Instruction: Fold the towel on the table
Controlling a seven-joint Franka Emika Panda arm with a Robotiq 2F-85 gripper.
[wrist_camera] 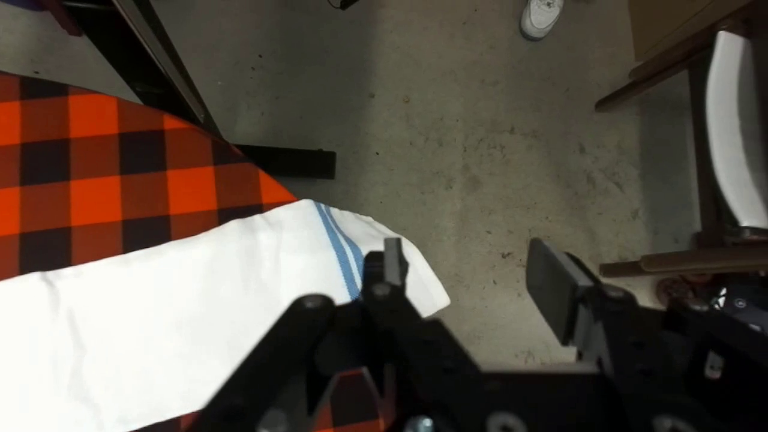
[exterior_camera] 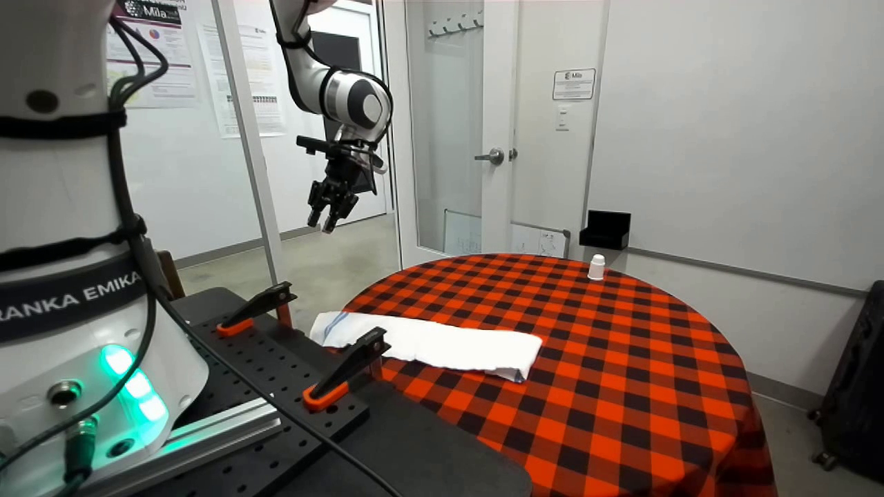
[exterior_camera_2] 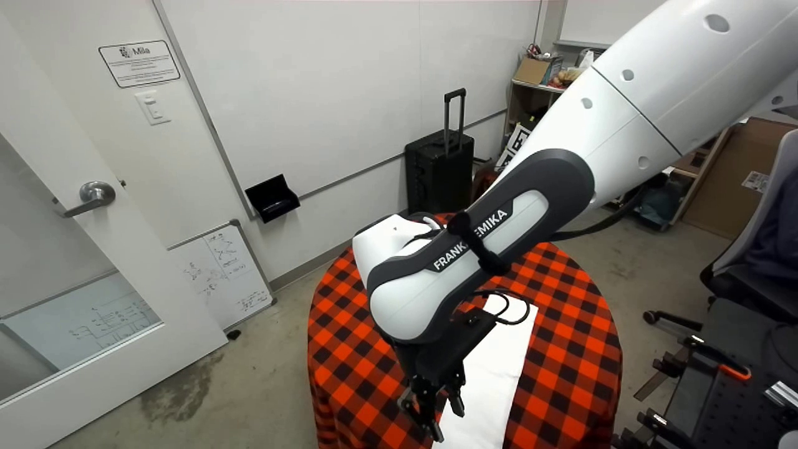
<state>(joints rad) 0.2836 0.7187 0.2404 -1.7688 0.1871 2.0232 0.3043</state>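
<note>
One white object (exterior_camera: 597, 268) shares the table (exterior_camera: 621, 373) with the towel (exterior_camera: 456, 344).

Wht arm (exterior_camera_2: 661, 87) w/ FRANKA EMIKA lettering (exterior_camera: 69, 297), blk cables (exterior_camera: 119, 172), grn lights (exterior_camera: 138, 384), blk pincer (wrist_camera: 468, 279).

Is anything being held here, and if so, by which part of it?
Nothing; the gripper has open jaws with nothing between them, clear of the towel.

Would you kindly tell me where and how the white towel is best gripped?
I'd grip the towel by its blue-striped end, bringing the open tool in from outside the table: in the wrist view that end juts past the table's edge, so it can probably be pinched from above and below.
</note>
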